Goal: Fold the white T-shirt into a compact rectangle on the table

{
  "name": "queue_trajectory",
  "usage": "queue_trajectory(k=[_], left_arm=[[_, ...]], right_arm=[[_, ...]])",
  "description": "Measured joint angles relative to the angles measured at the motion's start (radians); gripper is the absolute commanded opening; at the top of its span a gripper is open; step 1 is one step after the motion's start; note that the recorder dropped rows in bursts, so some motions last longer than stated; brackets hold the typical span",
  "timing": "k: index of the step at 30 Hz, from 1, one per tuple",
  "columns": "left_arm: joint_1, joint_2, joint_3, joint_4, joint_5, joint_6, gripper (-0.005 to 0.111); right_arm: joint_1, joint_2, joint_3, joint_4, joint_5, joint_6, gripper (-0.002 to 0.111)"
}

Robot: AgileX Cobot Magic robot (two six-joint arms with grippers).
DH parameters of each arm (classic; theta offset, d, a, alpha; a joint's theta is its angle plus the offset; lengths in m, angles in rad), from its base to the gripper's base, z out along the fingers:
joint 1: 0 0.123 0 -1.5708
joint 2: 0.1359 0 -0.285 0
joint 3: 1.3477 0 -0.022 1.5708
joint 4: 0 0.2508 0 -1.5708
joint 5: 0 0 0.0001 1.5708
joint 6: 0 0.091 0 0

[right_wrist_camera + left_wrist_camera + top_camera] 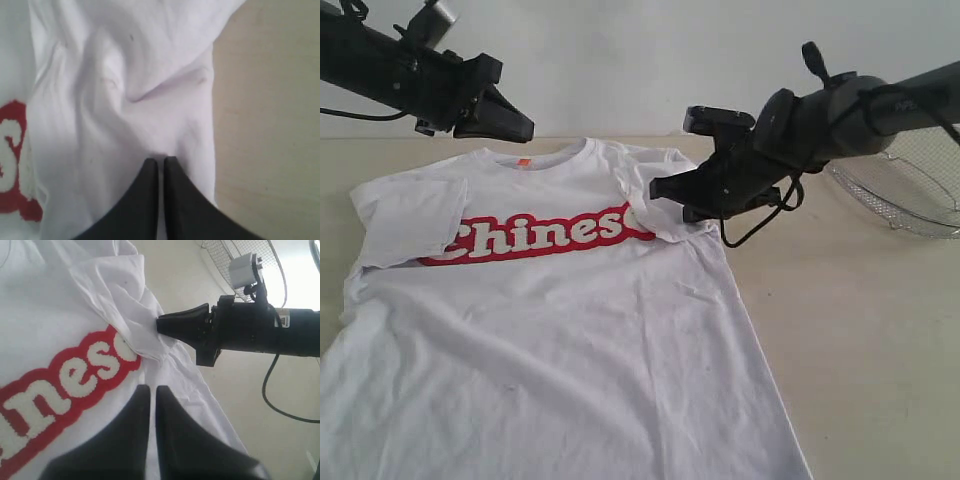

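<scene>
— Right gripper (654,187), black and pointed, has its jaws shut, with the tip down on the bunched sleeve (638,168) of the white short-sleeved T-shirt (570,340) with red lettering (540,238). Whether a thin layer of cloth is nipped between them cannot be told.

— And the left gripper (527,131)?

— Shut too and holding nothing. It hovers above the shirt's shoulder, near the small orange neck tag (524,161) and the table's far edge.

— Where does the shirt lie?

— Front up on the pale beige table (860,340), with the collar toward the far edge and the hem running off toward the near edge. The sleeve on the left arm's side (410,225) is folded in flat over the chest. The one on the right arm's side is folded in but rumpled, and it covers the end of the lettering.

— So how should this step go?

— Probably by laying that rumpled sleeve flat first. Its fold line should run parallel to the shirt's side, matching the other sleeve. The cloth is better smoothed toward the middle than dragged, since thin cotton creeps and the body below it is wrinkled. The left gripper could pin the shoulder if the fabric slides.

— Any containers?

— One silver wire-mesh basket (910,195), toward the table's far edge on the right arm's side, well apart from the shirt. Nothing shows inside the part in view.
</scene>
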Motion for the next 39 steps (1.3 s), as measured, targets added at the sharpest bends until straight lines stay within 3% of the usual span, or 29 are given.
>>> queue_trajectory(k=[6, 17, 33, 39], left_arm=[[0.000, 0.000, 0.000, 0.000, 0.015, 0.000, 0.005], [0.000, -0.029, 0.000, 0.008, 0.027, 0.000, 0.005], [0.000, -0.050, -0.001, 0.010, 0.027, 0.000, 0.005], [0.000, -0.050, -0.001, 0.010, 0.027, 0.000, 0.005]], right_arm=[[0.000, -0.021, -0.031, -0.007, -0.034, -0.001, 0.000], [-0.085, 0.119, -0.350, -0.009, 0.044, 0.044, 0.000], [-0.088, 0.191, -0.366, -0.071, 0.091, 0.086, 0.000], [-0.059, 0.205, -0.367, -0.041, 0.016, 0.089, 0.000]])
